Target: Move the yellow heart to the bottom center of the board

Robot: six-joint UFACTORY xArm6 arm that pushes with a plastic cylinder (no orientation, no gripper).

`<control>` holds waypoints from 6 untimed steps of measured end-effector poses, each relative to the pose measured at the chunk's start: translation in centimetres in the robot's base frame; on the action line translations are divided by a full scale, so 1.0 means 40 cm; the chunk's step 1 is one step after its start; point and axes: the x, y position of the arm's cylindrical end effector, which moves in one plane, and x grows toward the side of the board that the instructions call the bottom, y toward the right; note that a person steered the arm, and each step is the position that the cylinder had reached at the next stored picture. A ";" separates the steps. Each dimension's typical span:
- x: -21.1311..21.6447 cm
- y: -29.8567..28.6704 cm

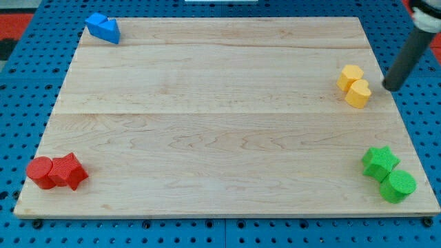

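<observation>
The yellow heart (pixel 358 93) lies near the board's right edge, touching a yellow hexagon block (pixel 349 76) just above and left of it. My tip (pixel 389 88) is to the right of the yellow heart, a short gap away, at the board's right edge. The dark rod slants up toward the view's top right corner.
The wooden board (pixel 227 124) lies on a blue pegboard. Blue blocks (pixel 103 28) sit at the top left corner. A red cylinder (pixel 40 171) and a red star (pixel 68 171) sit at the bottom left. A green star (pixel 380 162) and a green cylinder (pixel 397 186) sit at the bottom right.
</observation>
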 end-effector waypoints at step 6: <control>-0.041 -0.128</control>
